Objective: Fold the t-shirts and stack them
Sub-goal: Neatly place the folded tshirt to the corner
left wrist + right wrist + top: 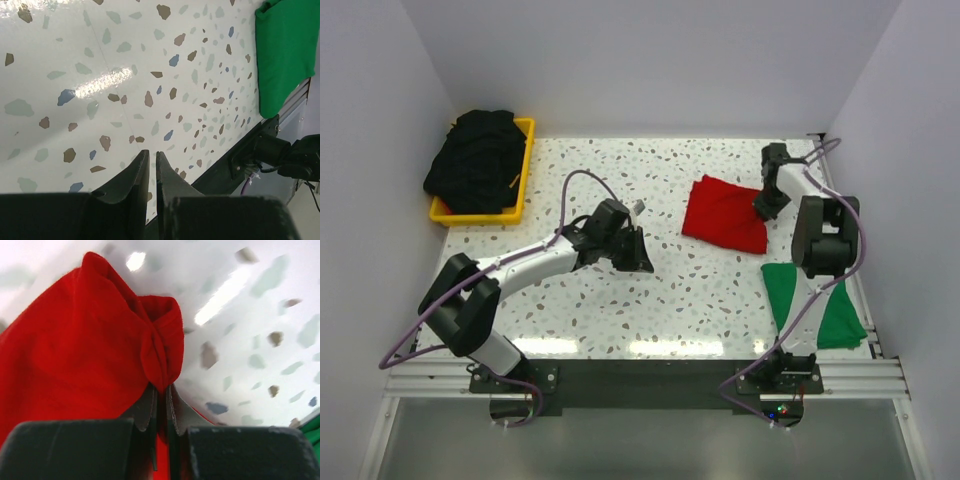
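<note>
The red t-shirt (720, 212) lies partly folded on the speckled table at the right rear. My right gripper (765, 205) is at its right edge, shut on a bunched fold of the red cloth (75, 340), which sticks out between the fingertips of the right gripper (161, 387). A green t-shirt (820, 300) lies folded at the near right, also seen in the left wrist view (282, 55). Black t-shirts (478, 160) are heaped in a yellow bin. My left gripper (638, 250) hovers over bare table mid-left, and the left gripper (152, 152) has its jaws almost together with nothing between them.
The yellow bin (523, 180) stands at the far left corner against the white wall. White walls close in the left, back and right. The right arm's upper link (820, 235) stands over the green shirt. The table's metal front rail (260, 145) runs along the near edge.
</note>
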Robot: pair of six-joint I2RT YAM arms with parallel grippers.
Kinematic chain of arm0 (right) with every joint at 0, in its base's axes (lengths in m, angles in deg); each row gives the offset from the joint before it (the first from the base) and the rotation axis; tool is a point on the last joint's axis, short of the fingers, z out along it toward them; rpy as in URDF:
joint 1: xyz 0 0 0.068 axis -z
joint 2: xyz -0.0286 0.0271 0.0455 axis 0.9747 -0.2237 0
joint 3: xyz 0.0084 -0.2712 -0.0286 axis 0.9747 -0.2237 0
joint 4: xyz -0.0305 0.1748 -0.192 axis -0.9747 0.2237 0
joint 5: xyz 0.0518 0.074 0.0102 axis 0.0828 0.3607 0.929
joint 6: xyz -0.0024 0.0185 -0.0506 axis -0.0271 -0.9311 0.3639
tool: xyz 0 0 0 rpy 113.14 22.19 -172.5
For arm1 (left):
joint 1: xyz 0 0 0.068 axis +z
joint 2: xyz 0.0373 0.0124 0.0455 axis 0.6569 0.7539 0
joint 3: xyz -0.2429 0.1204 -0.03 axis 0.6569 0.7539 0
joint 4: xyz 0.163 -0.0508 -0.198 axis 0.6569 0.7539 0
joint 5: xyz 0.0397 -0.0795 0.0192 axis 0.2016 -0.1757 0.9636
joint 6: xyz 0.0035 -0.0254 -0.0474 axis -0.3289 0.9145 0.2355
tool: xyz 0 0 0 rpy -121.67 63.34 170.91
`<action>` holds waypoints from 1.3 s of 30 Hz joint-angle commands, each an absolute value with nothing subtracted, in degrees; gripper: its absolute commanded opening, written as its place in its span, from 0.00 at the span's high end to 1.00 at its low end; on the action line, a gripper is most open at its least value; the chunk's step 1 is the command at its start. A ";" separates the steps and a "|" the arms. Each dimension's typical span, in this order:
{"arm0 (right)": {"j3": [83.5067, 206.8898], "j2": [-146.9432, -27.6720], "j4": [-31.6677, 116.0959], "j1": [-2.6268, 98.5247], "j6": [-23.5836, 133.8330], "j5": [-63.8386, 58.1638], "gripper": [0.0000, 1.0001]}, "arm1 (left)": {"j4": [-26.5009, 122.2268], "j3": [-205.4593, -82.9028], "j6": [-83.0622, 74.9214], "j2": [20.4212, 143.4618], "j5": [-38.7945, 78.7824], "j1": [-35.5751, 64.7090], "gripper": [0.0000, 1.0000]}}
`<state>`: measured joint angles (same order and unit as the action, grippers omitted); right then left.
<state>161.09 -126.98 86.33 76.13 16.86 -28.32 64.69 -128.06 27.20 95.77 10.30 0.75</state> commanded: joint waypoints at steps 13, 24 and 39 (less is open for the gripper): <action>143.06 -114.71 91.10 90.43 -5.11 -32.80 1.00 | 61.05 -126.86 25.31 96.27 7.16 1.43 0.85; 141.10 -103.17 92.43 90.96 -9.44 -32.80 1.00 | 60.16 -124.84 25.48 94.08 6.55 1.34 0.85; 150.94 -99.84 102.08 90.96 -9.25 -35.78 1.00 | 60.25 -123.34 26.10 91.97 6.81 1.34 0.85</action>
<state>147.50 -104.75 97.96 90.90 -7.51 -32.11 62.28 -123.65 26.65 94.65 7.44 0.95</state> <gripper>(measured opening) 0.041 0.151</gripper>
